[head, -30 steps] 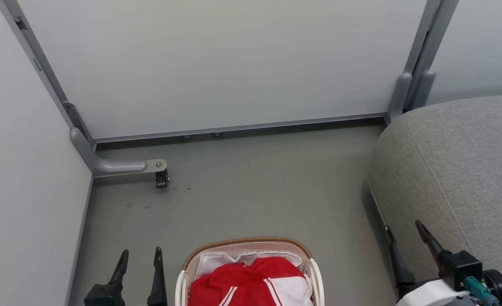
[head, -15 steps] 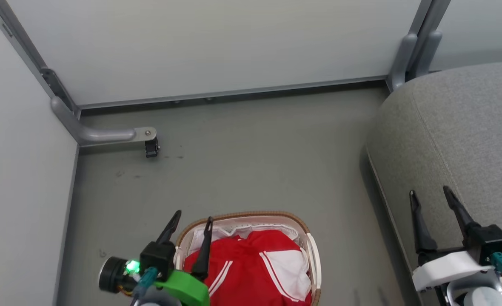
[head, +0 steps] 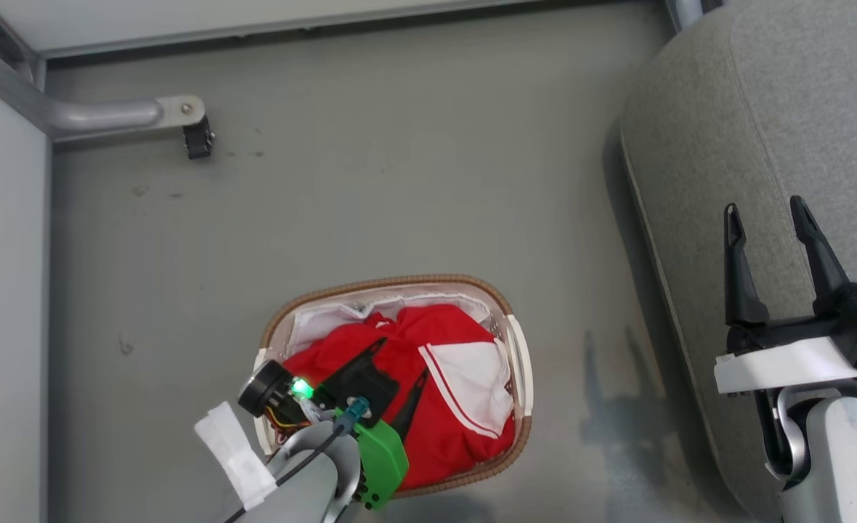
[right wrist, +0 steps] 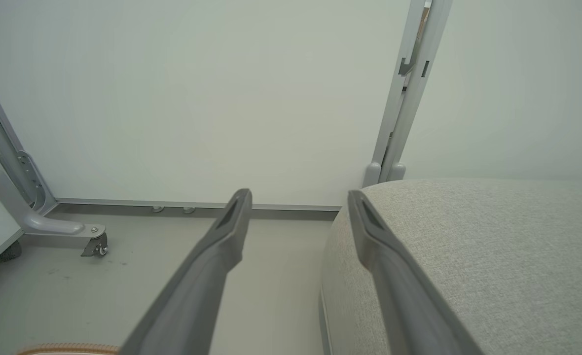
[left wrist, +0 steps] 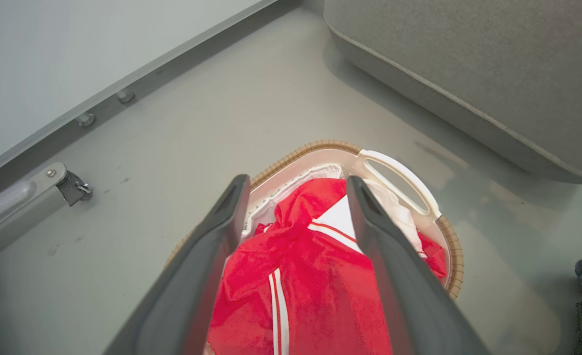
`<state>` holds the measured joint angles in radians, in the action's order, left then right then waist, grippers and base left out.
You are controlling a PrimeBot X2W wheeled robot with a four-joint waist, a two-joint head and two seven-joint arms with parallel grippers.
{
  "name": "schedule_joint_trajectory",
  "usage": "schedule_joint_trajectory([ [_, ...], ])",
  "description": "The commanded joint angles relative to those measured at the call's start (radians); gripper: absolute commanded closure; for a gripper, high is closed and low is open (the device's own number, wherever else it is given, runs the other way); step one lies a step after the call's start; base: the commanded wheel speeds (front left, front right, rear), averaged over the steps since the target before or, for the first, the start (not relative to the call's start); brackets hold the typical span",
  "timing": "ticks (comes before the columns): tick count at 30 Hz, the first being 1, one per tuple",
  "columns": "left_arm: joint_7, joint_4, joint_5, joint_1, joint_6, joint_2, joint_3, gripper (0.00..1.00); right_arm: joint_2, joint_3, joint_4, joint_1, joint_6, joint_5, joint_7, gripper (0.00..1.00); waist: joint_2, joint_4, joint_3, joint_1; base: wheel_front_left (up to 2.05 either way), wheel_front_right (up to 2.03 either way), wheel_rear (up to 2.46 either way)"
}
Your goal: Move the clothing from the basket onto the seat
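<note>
The clothing (head: 447, 428) lies heaped inside the laundry basket (head: 399, 280), which stands on the grey floor (head: 399, 181) well apart from the seat (head: 799, 109). The heap is bright red, with a white panel edged by thin stripes facing up on the side toward the seat. A white cloth sheet (head: 319, 319) shows along the basket's far inner wall, under the red fabric.

The left gripper (head: 404, 356) is over the basket with its fingers spread, nothing between them, angled down toward the red heap. In the left wrist view the two dark fingers frame the garment's knotted folds and a pair of white stripes. Whether the tips touch the cloth cannot be told.

The right gripper (head: 762, 205) hangs over the near edge of the seat, its fingers also spread and empty, pointing toward the partition wall (right wrist: 197, 98). In the right wrist view one finger lies over the floor and the other over the grey cushion's rounded corner.

A grey metal foot with a small black caster (head: 197, 138) juts from the partition at the far left of the floor.
</note>
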<state>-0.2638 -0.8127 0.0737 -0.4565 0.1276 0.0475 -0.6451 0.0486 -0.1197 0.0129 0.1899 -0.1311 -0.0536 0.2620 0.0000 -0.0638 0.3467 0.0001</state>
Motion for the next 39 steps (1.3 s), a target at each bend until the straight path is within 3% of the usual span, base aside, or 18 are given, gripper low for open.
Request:
schedule_joint_trajectory([
  [1, 0.002, -0.031, 0.022, -0.036, 0.004, 0.006, -0.042, 0.00, 0.003, 0.000, -0.006, 0.022, 0.001, -0.008, 0.005, 0.00, 0.0000, -0.058, 0.141, -0.0001, 0.00, 0.00, 0.00],
  [11, 0.049, -0.216, 0.141, -0.175, 0.003, 0.006, -0.333, 0.00, 0.003, 0.038, -0.028, 0.086, 0.001, -0.055, 0.005, 0.00, 0.0000, -0.124, 0.283, -0.0001, 0.00, 0.00, 0.00],
  [21, 0.084, -0.225, 0.290, -0.248, 0.004, 0.006, -0.539, 0.00, 0.003, 0.051, -0.034, 0.114, 0.001, -0.090, 0.005, 0.00, 0.0000, -0.160, 0.353, -0.0001, 0.00, 0.00, 0.00],
  [33, 0.211, -0.285, 0.375, -0.310, 0.004, 0.017, -0.629, 0.00, 0.003, 0.083, -0.048, 0.132, 0.001, -0.120, 0.005, 0.00, 0.0000, -0.197, 0.401, -0.0001, 0.00, 0.00, 0.00],
  [34, 0.221, -0.288, 0.375, -0.311, 0.004, 0.018, -0.631, 0.10, 0.003, 0.084, -0.047, 0.133, 0.001, -0.121, 0.005, 0.00, 0.0000, -0.199, 0.402, -0.0001, 0.00, 0.00, 0.00],
  [35, 0.234, -0.290, 0.377, -0.307, 0.004, 0.018, -0.632, 0.39, 0.003, 0.085, -0.047, 0.133, 0.001, -0.123, 0.005, 0.00, 0.0000, -0.202, 0.403, -0.0001, 0.00, 0.00, 0.00],
  [38, 0.241, -0.288, 0.389, -0.315, 0.004, 0.026, -0.635, 0.91, 0.003, 0.087, -0.045, 0.134, 0.001, -0.125, 0.005, 0.00, 0.0000, -0.206, 0.404, -0.0001, 0.00, 0.00, 0.00],
  [39, 0.237, -0.290, 0.390, -0.319, 0.004, 0.028, -0.635, 1.00, 0.003, 0.088, -0.043, 0.133, 0.001, -0.126, 0.005, 0.00, 0.0000, -0.206, 0.403, -0.0001, 0.00, 0.00, 0.00],
])
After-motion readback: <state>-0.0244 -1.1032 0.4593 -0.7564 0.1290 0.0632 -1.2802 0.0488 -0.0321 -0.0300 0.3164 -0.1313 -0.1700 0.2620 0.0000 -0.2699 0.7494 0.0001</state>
